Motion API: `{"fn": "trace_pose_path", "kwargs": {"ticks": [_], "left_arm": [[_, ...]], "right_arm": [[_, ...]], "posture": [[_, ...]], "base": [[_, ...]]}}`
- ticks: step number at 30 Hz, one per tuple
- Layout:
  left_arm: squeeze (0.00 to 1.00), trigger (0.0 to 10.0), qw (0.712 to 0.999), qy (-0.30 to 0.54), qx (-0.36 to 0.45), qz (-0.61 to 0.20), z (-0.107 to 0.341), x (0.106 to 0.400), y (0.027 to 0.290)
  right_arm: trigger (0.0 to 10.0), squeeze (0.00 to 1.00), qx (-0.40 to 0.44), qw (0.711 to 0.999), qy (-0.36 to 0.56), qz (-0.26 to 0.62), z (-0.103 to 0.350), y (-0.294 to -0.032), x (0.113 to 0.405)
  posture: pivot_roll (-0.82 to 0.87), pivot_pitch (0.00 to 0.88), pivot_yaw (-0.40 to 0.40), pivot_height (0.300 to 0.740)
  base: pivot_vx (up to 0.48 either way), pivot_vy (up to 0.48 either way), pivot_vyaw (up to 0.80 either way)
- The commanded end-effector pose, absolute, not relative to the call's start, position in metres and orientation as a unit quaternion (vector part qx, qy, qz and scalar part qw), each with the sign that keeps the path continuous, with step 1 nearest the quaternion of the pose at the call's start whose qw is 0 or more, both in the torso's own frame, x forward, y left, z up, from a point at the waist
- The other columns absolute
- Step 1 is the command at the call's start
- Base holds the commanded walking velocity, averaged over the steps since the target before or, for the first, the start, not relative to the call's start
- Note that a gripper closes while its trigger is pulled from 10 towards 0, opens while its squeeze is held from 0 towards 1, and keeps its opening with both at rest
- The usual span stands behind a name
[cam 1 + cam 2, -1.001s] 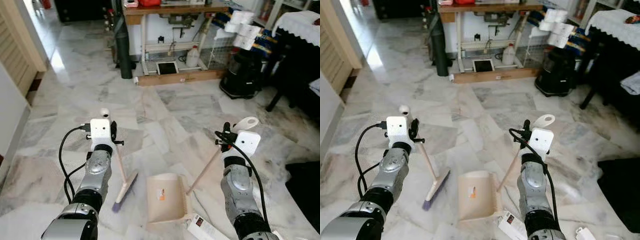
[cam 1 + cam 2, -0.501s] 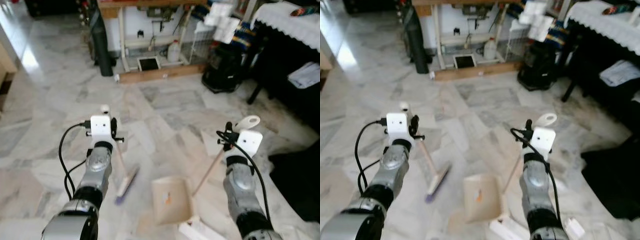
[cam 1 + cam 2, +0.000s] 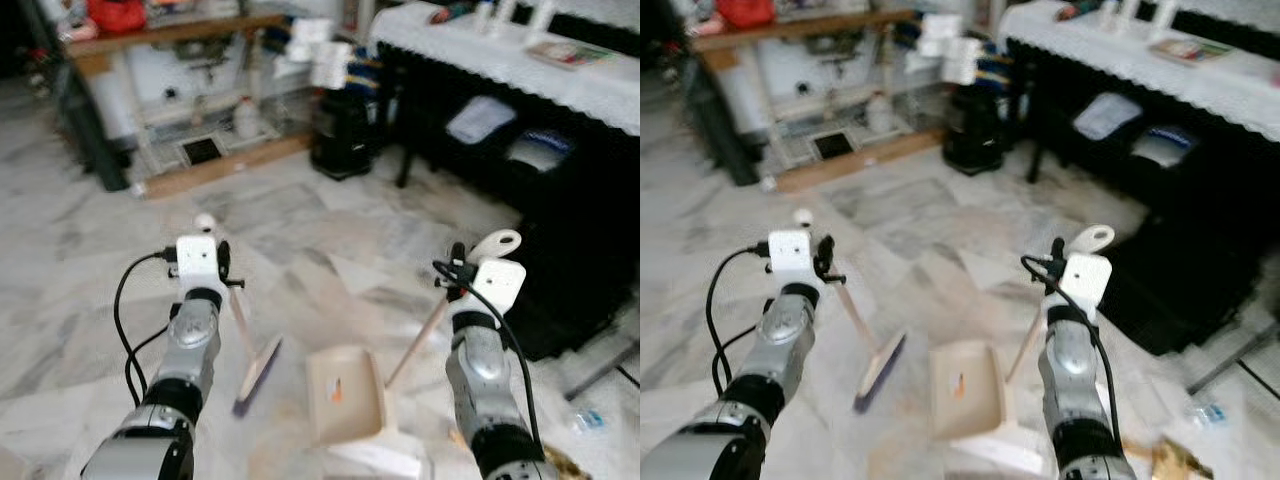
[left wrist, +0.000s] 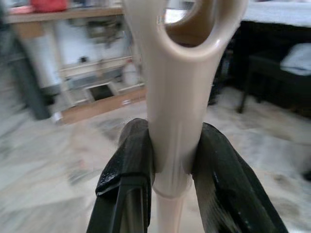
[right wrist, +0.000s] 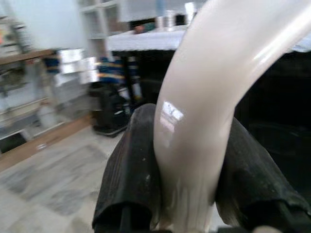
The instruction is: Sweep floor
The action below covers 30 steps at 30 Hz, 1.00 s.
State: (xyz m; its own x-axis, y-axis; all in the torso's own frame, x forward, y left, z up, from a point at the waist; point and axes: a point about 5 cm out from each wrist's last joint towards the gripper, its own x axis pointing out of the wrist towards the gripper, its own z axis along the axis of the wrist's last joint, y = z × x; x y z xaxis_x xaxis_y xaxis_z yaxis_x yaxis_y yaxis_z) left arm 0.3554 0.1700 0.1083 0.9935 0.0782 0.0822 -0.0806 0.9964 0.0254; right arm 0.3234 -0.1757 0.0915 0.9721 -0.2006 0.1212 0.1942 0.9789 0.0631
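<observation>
My left gripper [image 3: 222, 264] is shut on the cream handle [image 4: 175, 97] of a short broom, whose purple-bristled head [image 3: 258, 368] rests on the marble floor in front of me. My right gripper [image 3: 455, 272] is shut on the long cream handle [image 5: 204, 97] of a beige dustpan [image 3: 345, 395]. The dustpan lies flat on the floor just right of the broom head, with a small orange sticker on it. Black fingers [image 4: 129, 165] press both sides of the broom handle in the left wrist view.
A black-skirted table with a white cloth [image 3: 560, 90] stands close on the right. A black appliance [image 3: 340, 140] and a wooden workbench [image 3: 170, 35] are at the back. White paper [image 3: 375, 462] lies by the dustpan. A small bottle [image 3: 585, 418] lies at the right.
The camera has turned right, so the bench slid left and the black table came into view. Both grippers keep their hold on the broom and the dustpan.
</observation>
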Motion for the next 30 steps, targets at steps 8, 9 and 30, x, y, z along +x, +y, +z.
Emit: {"fn": "trace_pose_path", "kwargs": {"ticks": [8,9,30], "left_arm": [[0.0,10.0,0.996,-0.075,0.016,0.038,0.124,0.3605,0.17],[0.0,10.0,0.996,-0.075,0.016,0.038,0.124,0.3605,0.1699],[0.0,10.0,0.996,-0.077,0.017,0.041,0.1244,0.3603,0.1702]], "right_arm": [[10.0,0.0,0.03,0.991,-0.086,-0.099,0.1029,-0.1751,0.328],[10.0,0.0,0.03,0.991,-0.086,-0.099,0.1029,-0.1752,0.328],[10.0,0.0,0.03,0.991,-0.085,-0.097,0.1029,-0.1751,0.3282]], "posture": [[-0.02,0.0,0.012,0.74],[-0.02,0.0,0.012,0.74],[-0.02,0.0,0.009,0.74]], "base": [[0.0,0.0,-0.77],[0.0,0.0,-0.77],[0.0,-0.098,-0.76]]}}
